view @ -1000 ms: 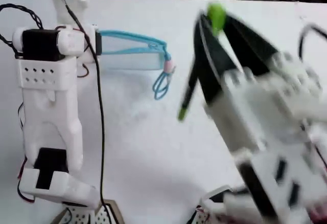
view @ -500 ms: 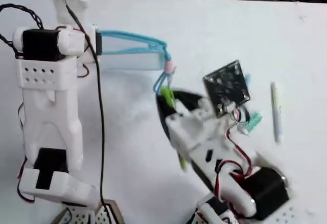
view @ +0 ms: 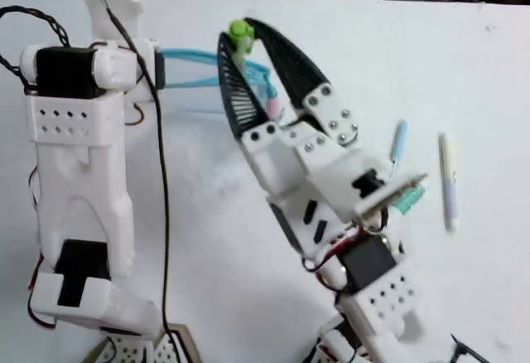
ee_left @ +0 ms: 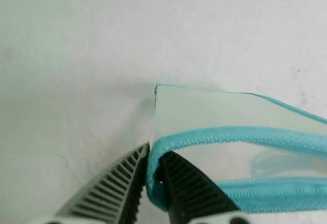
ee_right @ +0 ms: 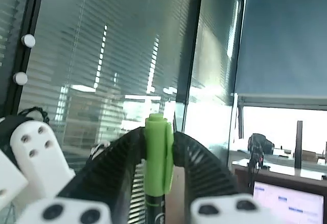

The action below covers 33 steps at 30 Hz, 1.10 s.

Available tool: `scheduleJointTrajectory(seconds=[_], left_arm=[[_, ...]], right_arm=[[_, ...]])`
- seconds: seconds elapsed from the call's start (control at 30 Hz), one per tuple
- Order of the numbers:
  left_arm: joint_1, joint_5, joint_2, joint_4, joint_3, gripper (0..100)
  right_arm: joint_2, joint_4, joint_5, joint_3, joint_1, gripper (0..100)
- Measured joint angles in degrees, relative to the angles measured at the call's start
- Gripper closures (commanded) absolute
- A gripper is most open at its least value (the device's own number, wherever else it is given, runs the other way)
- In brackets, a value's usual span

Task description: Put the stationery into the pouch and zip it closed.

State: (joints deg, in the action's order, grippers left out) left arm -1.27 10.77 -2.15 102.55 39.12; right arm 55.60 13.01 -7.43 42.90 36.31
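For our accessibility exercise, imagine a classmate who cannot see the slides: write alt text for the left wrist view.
The left tool is shut on the teal zip edge of a clear pouch, close to one corner. A white table lies beyond them.

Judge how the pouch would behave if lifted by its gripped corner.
Probably floppy: the pouch looks like thin clear film, pinched by the left gripper at one corner. Likely light, so the free end may sag.

Left pincer (ee_left: 152, 155) low, clamped; right pincer (view: 241, 36) upturned, clamped.
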Motion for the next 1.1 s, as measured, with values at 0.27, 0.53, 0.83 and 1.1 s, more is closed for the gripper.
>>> scheduleJointTrajectory(seconds=[0.27, 0.53, 0.83, 1.1], left_arm=[[0.0, 0.0, 0.0, 0.0, 0.0, 98], [0.0, 0.0, 0.0, 0.0, 0.0, 98], [0.0, 0.0, 0.0, 0.0, 0.0, 98], [0.0, 0.0, 0.0, 0.0, 0.0, 98]], right_arm=[[-9.58, 8.44, -0.35, -4.75, 0.18, 98.1], [-16.44, 8.62, -0.35, -4.92, 0.09, 98.1], [-23.12, 8.62, -3.16, -1.85, 0.09, 97.8], [-24.09, -2.37, -6.07, -1.85, 1.23, 69.7]])
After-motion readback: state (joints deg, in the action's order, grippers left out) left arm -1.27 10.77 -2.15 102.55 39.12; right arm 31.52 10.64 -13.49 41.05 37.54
